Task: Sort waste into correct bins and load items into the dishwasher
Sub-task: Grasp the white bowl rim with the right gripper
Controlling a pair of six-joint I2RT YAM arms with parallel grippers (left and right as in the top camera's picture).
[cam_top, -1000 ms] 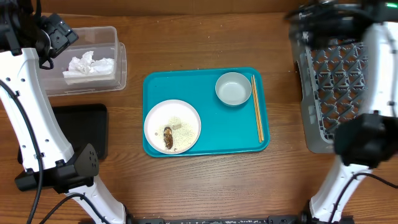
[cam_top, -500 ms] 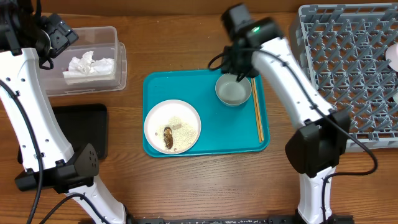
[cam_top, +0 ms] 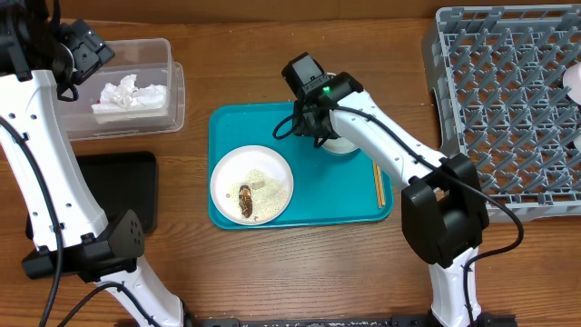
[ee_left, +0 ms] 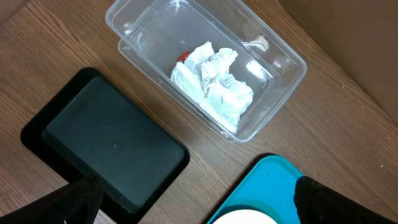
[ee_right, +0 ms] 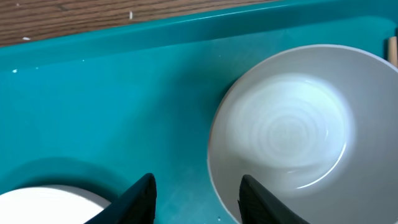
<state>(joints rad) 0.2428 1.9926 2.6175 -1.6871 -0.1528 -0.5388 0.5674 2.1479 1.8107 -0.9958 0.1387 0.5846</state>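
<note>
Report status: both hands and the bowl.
Left hand open, empty. Right hand open, straddling rim of grey-green round bowl on teal rectangular tray. Wooden chopsticks lie beside bowl, untouched.

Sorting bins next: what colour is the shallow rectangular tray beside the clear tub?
The shallow rectangular tray is black; left wrist view.

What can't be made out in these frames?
Right wrist: only the tips of the right gripper show, at the bottom edge; contact with bowl rim unclear.
Overhead: right arm covers most of the bowl and the chopsticks' top.
Overhead: white item in rack cut by right edge.
Left wrist: red wrapper mostly under tissues.
</note>
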